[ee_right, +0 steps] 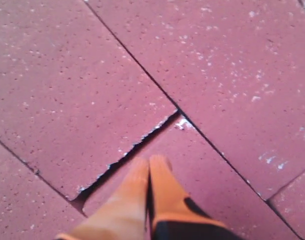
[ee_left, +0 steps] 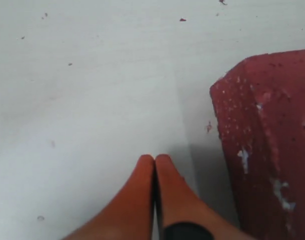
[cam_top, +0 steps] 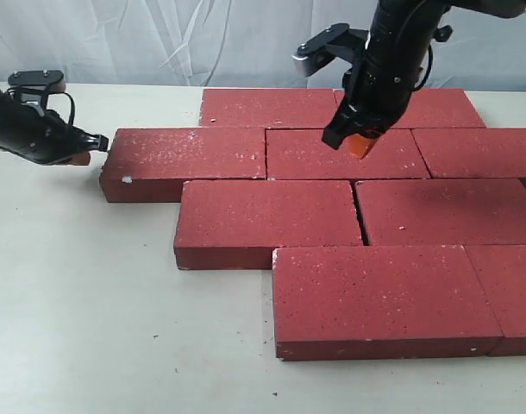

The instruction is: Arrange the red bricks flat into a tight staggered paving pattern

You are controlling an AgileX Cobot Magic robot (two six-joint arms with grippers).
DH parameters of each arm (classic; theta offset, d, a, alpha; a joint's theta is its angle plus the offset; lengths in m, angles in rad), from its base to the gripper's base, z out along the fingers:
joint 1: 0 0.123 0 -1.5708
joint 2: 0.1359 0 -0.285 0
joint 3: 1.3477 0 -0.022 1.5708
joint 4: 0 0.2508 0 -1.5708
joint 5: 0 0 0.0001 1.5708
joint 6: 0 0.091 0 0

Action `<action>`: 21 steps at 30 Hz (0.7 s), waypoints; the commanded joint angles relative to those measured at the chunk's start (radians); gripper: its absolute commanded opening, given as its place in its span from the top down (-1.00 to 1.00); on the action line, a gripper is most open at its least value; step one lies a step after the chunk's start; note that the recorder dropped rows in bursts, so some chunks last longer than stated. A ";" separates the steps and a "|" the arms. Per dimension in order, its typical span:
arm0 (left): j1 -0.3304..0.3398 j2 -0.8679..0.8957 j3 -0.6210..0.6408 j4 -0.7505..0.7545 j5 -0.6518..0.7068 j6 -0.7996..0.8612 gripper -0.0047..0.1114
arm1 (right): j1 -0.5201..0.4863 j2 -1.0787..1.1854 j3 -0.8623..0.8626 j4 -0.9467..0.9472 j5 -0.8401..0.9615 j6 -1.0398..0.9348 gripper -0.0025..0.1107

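Several dark-red bricks lie flat in staggered rows on the table. The leftmost brick of the second row sticks out furthest to the left. My left gripper is shut and empty, low at the table just beside that brick's left end. Its orange fingertips are pressed together. My right gripper is shut and empty, hovering just above the middle brick of the second row. In the right wrist view its tips sit near a narrow gap between bricks.
A white table spreads to the left and front of the bricks. A pale curtain hangs behind. The bricks at the right run past the frame edge.
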 commanded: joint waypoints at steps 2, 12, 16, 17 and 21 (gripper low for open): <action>0.021 -0.103 0.004 -0.018 0.051 -0.005 0.92 | -0.089 -0.028 0.002 -0.056 -0.082 0.099 0.97; 0.021 -0.276 -0.030 -0.070 0.052 -0.005 0.92 | -0.227 -0.113 0.002 -0.224 -0.150 0.280 0.97; 0.027 -0.350 -0.030 0.062 0.094 -0.042 0.92 | -0.282 -0.160 0.002 -0.252 -0.139 0.337 0.97; 0.027 -0.378 -0.030 0.127 0.105 -0.076 0.92 | -0.294 -0.174 0.002 -0.249 -0.131 0.344 0.97; 0.027 -0.460 -0.030 0.368 0.151 -0.275 0.92 | -0.326 -0.227 0.018 -0.246 -0.126 0.351 0.97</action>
